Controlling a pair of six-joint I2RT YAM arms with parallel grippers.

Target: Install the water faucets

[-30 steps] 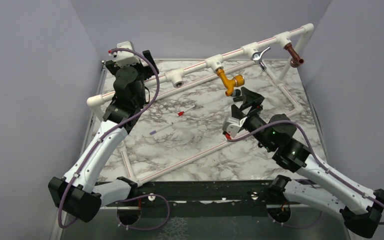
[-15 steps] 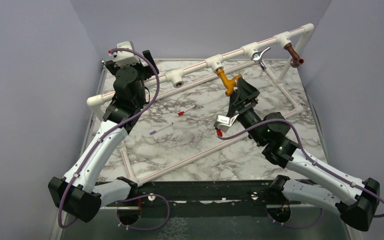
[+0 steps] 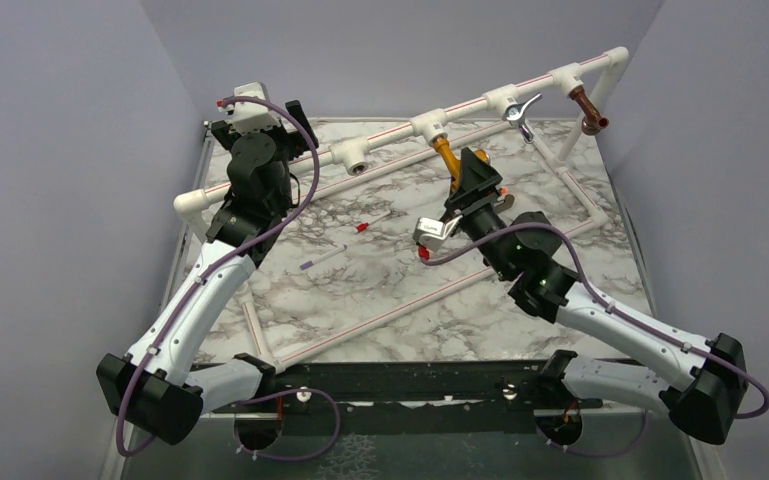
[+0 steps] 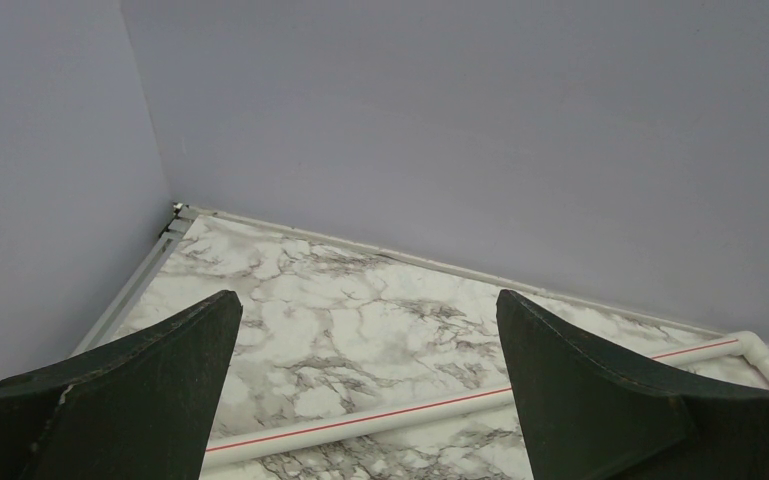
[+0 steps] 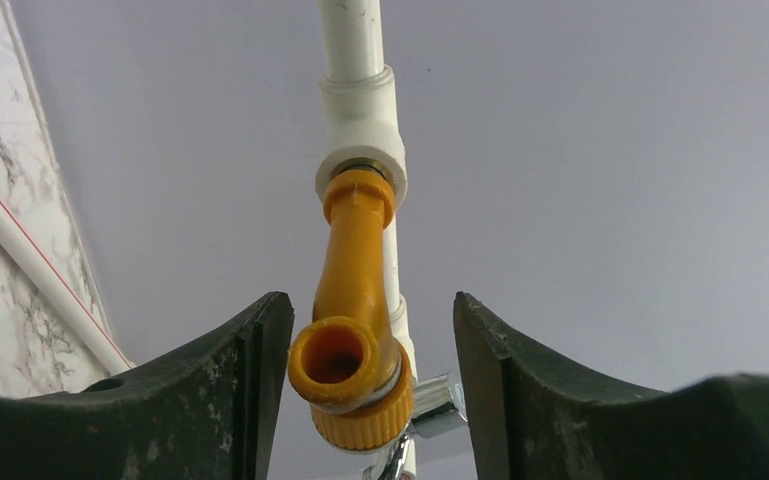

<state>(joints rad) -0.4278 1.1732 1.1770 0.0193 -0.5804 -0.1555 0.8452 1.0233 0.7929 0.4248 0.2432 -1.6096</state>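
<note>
The mustard-yellow faucet (image 3: pixel 445 152) hangs from a white tee on the raised pipe rail. My right gripper (image 3: pixel 473 172) is open, with its jaws either side of the faucet's lower end. In the right wrist view the faucet (image 5: pixel 355 270) sits between the open fingers of the gripper (image 5: pixel 370 305), close to the left one, the chrome lever faucet behind. The chrome lever faucet (image 3: pixel 522 112) and the copper-brown faucet (image 3: pixel 590 108) hang further right on the rail. The black orange-tipped faucet is partly hidden behind my right gripper. My left gripper (image 3: pixel 258 120) is open and empty (image 4: pixel 368 300) at the back left.
An empty white tee (image 3: pixel 353 158) sits on the rail left of the yellow faucet. A thin white red-tipped stick (image 3: pixel 345 245) lies on the marble table. A low white pipe frame (image 4: pixel 360 420) runs across the table. Grey walls close in the back and sides.
My right gripper has moved left and toward the rail, from beside the yellow faucet's spout to open jaws around it. The left arm has not moved.
</note>
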